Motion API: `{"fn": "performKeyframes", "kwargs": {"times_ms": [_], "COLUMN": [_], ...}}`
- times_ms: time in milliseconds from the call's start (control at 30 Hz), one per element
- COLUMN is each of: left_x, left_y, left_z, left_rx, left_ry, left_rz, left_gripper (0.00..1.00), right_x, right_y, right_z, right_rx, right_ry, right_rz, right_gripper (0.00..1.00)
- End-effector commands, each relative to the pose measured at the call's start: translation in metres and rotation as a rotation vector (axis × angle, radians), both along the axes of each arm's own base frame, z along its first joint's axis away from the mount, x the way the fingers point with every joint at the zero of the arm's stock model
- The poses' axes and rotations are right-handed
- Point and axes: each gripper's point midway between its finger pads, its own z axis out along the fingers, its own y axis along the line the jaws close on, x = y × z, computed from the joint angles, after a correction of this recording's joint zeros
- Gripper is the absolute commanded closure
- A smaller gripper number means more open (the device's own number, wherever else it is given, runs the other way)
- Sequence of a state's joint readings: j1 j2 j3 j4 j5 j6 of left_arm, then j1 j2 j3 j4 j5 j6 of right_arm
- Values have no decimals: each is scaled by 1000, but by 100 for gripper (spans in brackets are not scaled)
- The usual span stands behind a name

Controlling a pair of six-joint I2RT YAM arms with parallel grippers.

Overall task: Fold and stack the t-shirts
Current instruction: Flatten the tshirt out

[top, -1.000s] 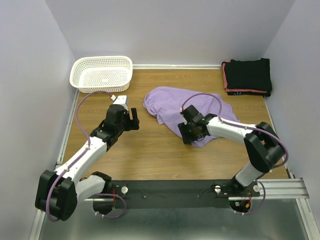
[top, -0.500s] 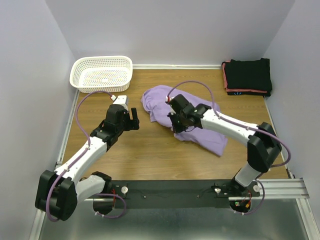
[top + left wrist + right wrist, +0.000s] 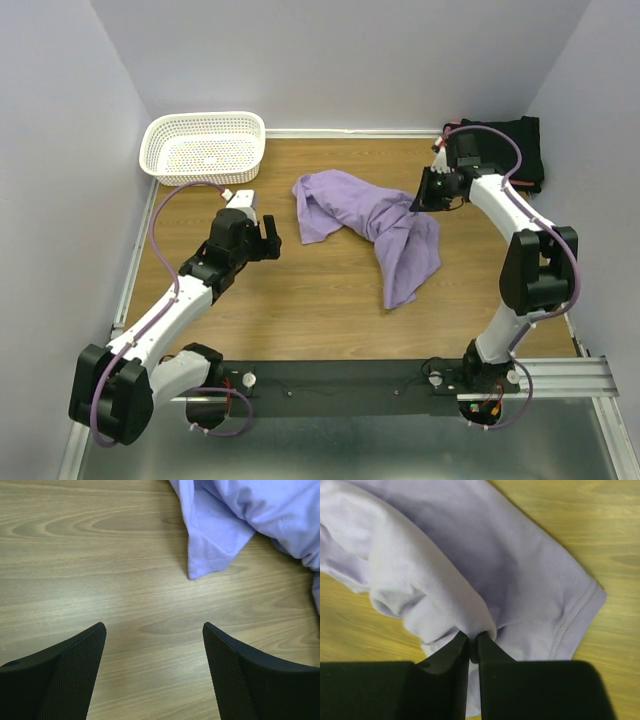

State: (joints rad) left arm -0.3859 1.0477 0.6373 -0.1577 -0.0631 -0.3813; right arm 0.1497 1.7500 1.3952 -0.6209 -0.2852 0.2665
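Note:
A lavender t-shirt (image 3: 370, 220) lies crumpled and stretched across the middle of the wooden table, one end trailing toward the near side. My right gripper (image 3: 418, 203) is shut on a fold of that shirt (image 3: 445, 570) at its far right end, lifting it. Folded black shirts (image 3: 497, 152), one with a coral-red edge, are stacked in the back right corner, partly behind the right arm. My left gripper (image 3: 268, 238) hangs open over bare wood, just left of the shirt's corner (image 3: 210, 550), its fingertips (image 3: 80, 650) wide apart with nothing between them.
A white mesh basket (image 3: 204, 146) stands at the back left corner. Walls close in the table on three sides. Both arm bases sit on the black rail (image 3: 350, 378) at the near edge.
My right gripper shut on the lavender shirt and carried it up and to the back right, dragging the cloth out long. The left arm has stayed still.

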Motion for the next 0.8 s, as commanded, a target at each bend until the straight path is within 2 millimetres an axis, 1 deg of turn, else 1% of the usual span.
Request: {"fn": "performKeyframes", "kwargs": {"times_ms": [0, 33, 67, 100, 167, 200, 233, 267, 300, 333, 367, 400, 433, 467, 500, 533, 567, 600, 633, 667, 700, 733, 767], "left_x": [-3, -3, -3, -2, -1, 2, 3, 5, 7, 7, 12, 16, 19, 23, 27, 30, 33, 35, 36, 42, 44, 49, 52], "left_y": [-29, -36, -49, -60, -79, -88, -107, -116, -126, -143, -156, -169, -182, -191, -198, -210, -217, -224, -230, -238, -244, -249, -251], "left_z": [4, 6, 5, 14, 18, 13, 25, 26, 15, 20, 29, 19, 24, 23, 6, 10, 7, -11, -15, -9, -23, -22, -26], "left_rx": [-122, -144, -163, -205, -235, -237, -269, -280, -274, -295, -323, -330, -348, -372, -366, -381, -390, -372, -365, -370, -347, -349, -345], "left_ry": [7, 10, 19, 21, 38, 62, 60, 66, 105, 97, 90, 114, 110, 116, 154, 147, 156, 188, 193, 176, 193, 185, 189], "left_rz": [-96, -111, -143, -163, -193, -202, -235, -244, -249, -282, -290, -302, -316, -313, -303, -314, -314, -310, -314, -318, -310, -309, -303], "left_gripper": [15, 16, 16, 16, 16, 16, 16, 16, 16, 16, 16, 16, 16, 17, 17, 18, 18, 18, 19, 20, 20, 21, 21], "right_x": [-4, -3, -3, -5, -9, -11, -20, -25, -32, -47, -58, -68, -84, -95, -103, -112, -126, -132, -137, -141, -149, -151, -153], "right_y": [-10, -15, -17, -16, -16, -18, -21, -21, -20, -16, -9, -6, -3, 2, 6, 10, 10, 12, 12, 12, 10, 10, 10], "right_z": [-19, -22, -19, -9, 4, 9, 18, 21, 23, 13, 20, 16, 2, 4, 1, -1, -15, -14, -18, -21, -28, -31, -33], "right_rx": [77, 58, 45, 54, 54, 46, 30, 28, 33, 47, 69, 75, 78, 87, 103, 119, 123, 133, 137, 141, 137, 137, 140], "right_ry": [73, 69, 56, 23, -21, -40, -69, -76, -82, -49, -61, -50, -6, -14, -4, 8, 47, 42, 50, 55, 67, 75, 77], "right_rz": [-29, -35, -35, -35, -40, -49, -63, -65, -64, -50, -35, -27, -27, -13, -3, 0, 2, 5, 5, -3, -7, -10, -11], "right_gripper": [74, 63, 59, 49, 39, 35, 28, 26, 25, 25, 25, 25, 25, 25, 24, 24, 24, 24, 24, 24, 24, 24, 24]}}
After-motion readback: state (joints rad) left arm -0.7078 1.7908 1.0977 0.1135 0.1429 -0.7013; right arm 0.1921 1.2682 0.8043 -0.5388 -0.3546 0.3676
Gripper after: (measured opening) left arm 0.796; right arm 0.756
